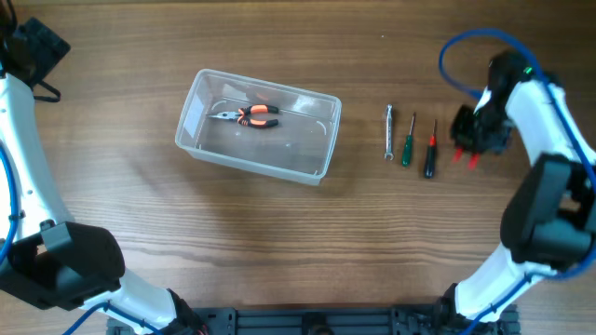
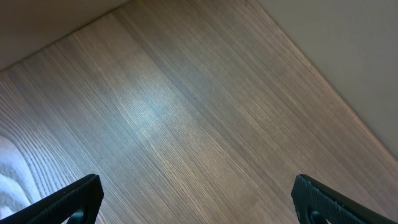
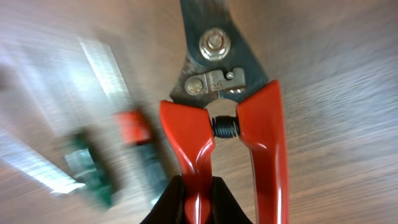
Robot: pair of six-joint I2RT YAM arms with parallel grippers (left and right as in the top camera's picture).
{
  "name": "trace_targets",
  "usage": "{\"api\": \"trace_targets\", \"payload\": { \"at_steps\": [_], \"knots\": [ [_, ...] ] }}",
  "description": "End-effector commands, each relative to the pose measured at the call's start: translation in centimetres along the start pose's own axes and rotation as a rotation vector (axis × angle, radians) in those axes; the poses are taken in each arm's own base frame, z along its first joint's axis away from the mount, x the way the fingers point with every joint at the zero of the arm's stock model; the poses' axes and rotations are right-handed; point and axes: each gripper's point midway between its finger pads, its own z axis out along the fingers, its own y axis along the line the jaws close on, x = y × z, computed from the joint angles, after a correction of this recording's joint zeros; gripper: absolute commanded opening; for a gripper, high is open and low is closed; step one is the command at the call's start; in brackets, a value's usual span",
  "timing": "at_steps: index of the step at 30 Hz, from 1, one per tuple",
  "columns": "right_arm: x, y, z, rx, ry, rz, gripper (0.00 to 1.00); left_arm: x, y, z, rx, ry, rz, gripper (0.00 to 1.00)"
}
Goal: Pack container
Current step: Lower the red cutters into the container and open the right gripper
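The clear plastic container (image 1: pixel 258 126) sits left of the table's middle with orange-and-black pliers (image 1: pixel 251 115) inside it. My right gripper (image 1: pixel 470 140) is at the far right, shut on one red handle of metal snips (image 3: pixel 224 118); the red handle tips (image 1: pixel 465 159) show below it in the overhead view. My left gripper (image 2: pixel 198 202) is open and empty over bare wood; its arm is at the table's far left (image 1: pixel 33 56).
A small wrench (image 1: pixel 389 132), a green-handled screwdriver (image 1: pixel 408 141) and a red-and-black screwdriver (image 1: pixel 430 151) lie side by side between the container and my right gripper. They show blurred in the right wrist view (image 3: pixel 99 155).
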Motion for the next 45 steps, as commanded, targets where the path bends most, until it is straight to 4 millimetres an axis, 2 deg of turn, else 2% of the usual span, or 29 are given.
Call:
{"api": "trace_targets", "payload": {
  "at_steps": [1,2,3,4,5,6,7,9,11,14,15,16,19,21,25,28,30,33,34,36,38,39,42,44,45],
  "knots": [
    [-2.1,9.1,-15.5,-0.263,-0.399,-0.287,0.04,-0.4,0.3,0.1,-0.013,-0.010,0.003,1.00],
    [-1.0,12.2,-19.1,-0.329,-0.496,-0.398,0.04,-0.4,0.3,0.1,-0.013,-0.010,0.003,1.00],
    [0.3,14.8,-21.5,-0.378,-0.562,-0.492,0.04,-0.4,0.3,0.1,-0.013,-0.010,0.003,1.00],
    [1.3,16.4,-22.6,-0.409,-0.593,-0.555,0.04,-0.4,0.3,0.1,-0.013,-0.010,0.003,1.00],
    [4.0,19.6,-24.2,-0.468,-0.635,-0.706,0.04,-0.4,0.3,0.1,-0.012,-0.010,0.003,1.00],
    [6.3,21.9,-24.8,-0.508,-0.643,-0.819,0.04,-0.4,0.3,0.1,-0.013,-0.010,0.003,1.00],
    [9.6,24.8,-24.8,-0.550,-0.631,-0.971,0.04,-0.4,0.3,0.1,-0.013,-0.010,0.003,1.00],
    [13.4,27.9,-23.6,-0.578,-0.591,-1.138,0.04,-0.4,0.3,0.1,-0.012,-0.010,0.003,1.00],
    [16.7,30.9,-20.6,-0.572,-0.532,-1.339,0.04,-0.4,0.3,0.1,-0.013,-0.010,0.003,1.00],
    [18.1,33.1,-14.5,-0.512,-0.427,-1.530,0.04,-0.4,0.3,0.1,-0.013,-0.010,0.003,1.00],
    [18.1,33.4,-13.1,-0.497,-0.403,-1.565,0.04,-0.4,0.3,0.1,-0.013,-0.010,0.003,1.00],
    [17.8,33.8,-9.5,-0.459,-0.349,-1.643,0.04,-0.4,0.3,0.1,-0.013,-0.010,0.003,1.00],
    [14.4,33.2,-3.0,-0.288,-0.282,-1.595,0.04,-0.4,0.3,0.1,-0.013,-0.010,0.003,1.00],
    [13.3,32.5,0.3,-0.253,-0.221,-1.558,0.04,-0.4,0.3,0.1,-0.013,-0.010,0.003,1.00],
    [12.0,32.3,3.9,-0.263,-0.174,-1.495,0.04,-0.4,0.3,0.1,-0.013,-0.010,0.003,1.00],
    [10.3,32.7,5.3,-0.277,-0.183,-1.315,0.04,-0.4,0.3,0.1,-0.013,-0.011,0.003,1.00],
    [9.5,32.9,5.7,-0.298,-0.188,-1.240,0.04,-0.4,0.3,0.1,-0.013,-0.010,0.003,1.00],
    [9.8,33.1,5.7,-0.332,-0.177,-1.229,0.04,-0.4,0.3,0.1,-0.013,-0.010,0.003,1.00],
    [9.7,33.1,5.6,-0.332,-0.178,-1.231,0.13,-0.4,0.3,0.1,-0.013,-0.010,0.003,1.00],
    [9.8,33.0,5.2,-0.331,-0.177,-1.231,0.40,-0.4,0.3,0.1,-0.013,-0.010,0.003,1.00],
    [9.8,32.7,4.4,-0.329,-0.176,-1.227,0.50,-0.4,0.3,0.1,-0.013,-0.010,0.003,1.00],
    [9.8,32.4,3.3,-0.327,-0.184,-1.224,0.56,-0.4,0.3,0.1,-0.013,-0.010,0.003,1.00],
    [8.6,31.7,-0.4,-0.271,-0.270,-1.217,0.62,-0.4,0.3,0.1,-0.013,-0.010,0.003,1.00],
    [7.2,31.0,-4.7,-0.212,-0.388,-1.200,0.65,-0.4,0.3,0.1,-0.013,-0.010,0.003,1.00],
    [6.4,30.5,-7.6,-0.180,-0.467,-1.181,0.72,-0.4,0.3,0.1,-0.013,-0.010,0.003,1.00]
  ]
}}
